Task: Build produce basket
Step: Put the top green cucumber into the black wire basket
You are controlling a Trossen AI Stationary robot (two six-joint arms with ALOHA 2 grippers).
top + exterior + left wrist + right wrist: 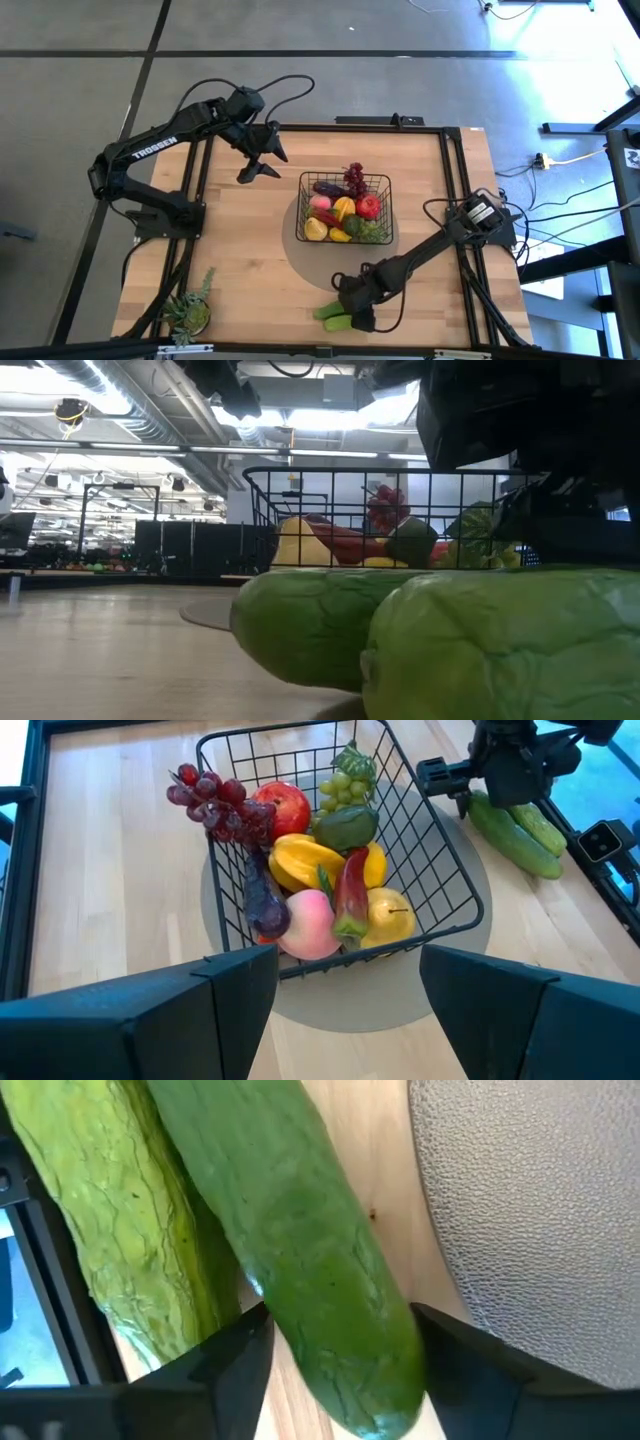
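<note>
The black wire basket [303, 200] stands on a grey round mat [320, 258] at mid-table. It holds produce [300, 850]: grapes, an apple, a peach, an eggplant and more. Two cucumbers lie side by side on the wood near the front edge, a darker smooth one [300, 1230] and a paler wrinkled one [120, 1230]. My right gripper [340, 1350] points steeply down over them, open, one finger on each side of the darker cucumber's end. My left gripper [345, 990] hangs open above the table's far left, aimed at the basket. My right gripper comes from above with its fingers [235, 1355] lying across the darker cucumber near one end [350, 1340]. The cucumber lies flat on the table against the paler one. I cannot tell whether the fingers touch its sides.
A small spiky potted plant [190, 312] stands at the front left corner. The table frame's black rails [455, 190] run along both sides. Bare wood lies to the left of the basket and mat.
</note>
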